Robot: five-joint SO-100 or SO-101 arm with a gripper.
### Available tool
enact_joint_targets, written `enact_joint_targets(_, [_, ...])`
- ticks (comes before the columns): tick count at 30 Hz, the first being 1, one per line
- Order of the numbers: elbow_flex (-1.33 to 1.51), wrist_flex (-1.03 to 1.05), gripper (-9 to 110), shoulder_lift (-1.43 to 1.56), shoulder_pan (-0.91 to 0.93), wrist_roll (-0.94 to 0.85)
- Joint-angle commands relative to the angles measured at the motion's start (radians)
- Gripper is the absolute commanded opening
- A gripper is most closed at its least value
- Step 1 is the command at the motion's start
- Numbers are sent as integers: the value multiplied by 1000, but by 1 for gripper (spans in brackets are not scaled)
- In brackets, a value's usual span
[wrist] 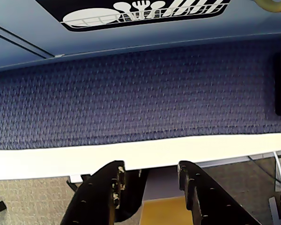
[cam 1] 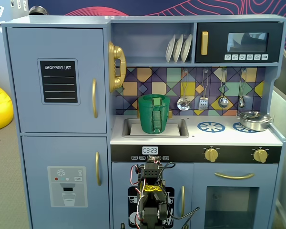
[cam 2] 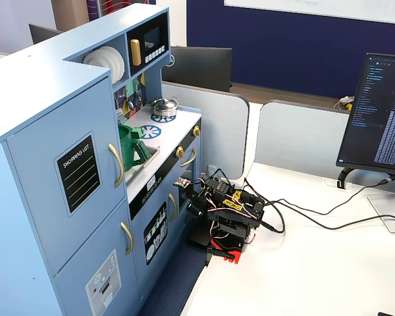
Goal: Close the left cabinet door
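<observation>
Wrist view shows the gripper (wrist: pixel 150 187) with its two black fingers (wrist: pixel 103 197) parted by a moderate gap and nothing between them, hanging over a white table edge (wrist: pixel 131 157), a blue woven mat (wrist: pixel 140 98) and the foot of the toy kitchen.

The left cabinet door (cam 1: pixel 57 78), light blue with a black "SHOPPING LIST" panel (cam 1: pixel 59 81) and a curved gold handle (cam 1: pixel 94 98), sits flush in the upper left of the toy kitchen in a fixed view, looking shut. The folded arm (cam 1: pixel 151 191) is low and centre there, in front of the dishwasher door, well apart from the door and below and to its right.

The toy kitchen stands beside a white table (cam 2: pixel 316 270); the arm (cam 2: pixel 227 210) rests on that table near its edge, with cables trailing toward a monitor (cam 2: pixel 382 112) at the right. Grey partitions (cam 2: pixel 296 141) back the table.

The frontal fixed view shows the green watering can (cam 1: pixel 154 114) in the sink, the hanging utensils and a yellow beanbag (cam 1: pixel 0 107) at the left. Only the angled fixed view shows the door (cam 2: pixel 79 178) edge lying in line with the cabinet side.
</observation>
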Motion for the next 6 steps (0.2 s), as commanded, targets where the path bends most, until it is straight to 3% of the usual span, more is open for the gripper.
enact_joint_targets(1, [18, 164, 6, -6, 14, 43])
enact_joint_targets(6, [18, 164, 7, -6, 14, 43])
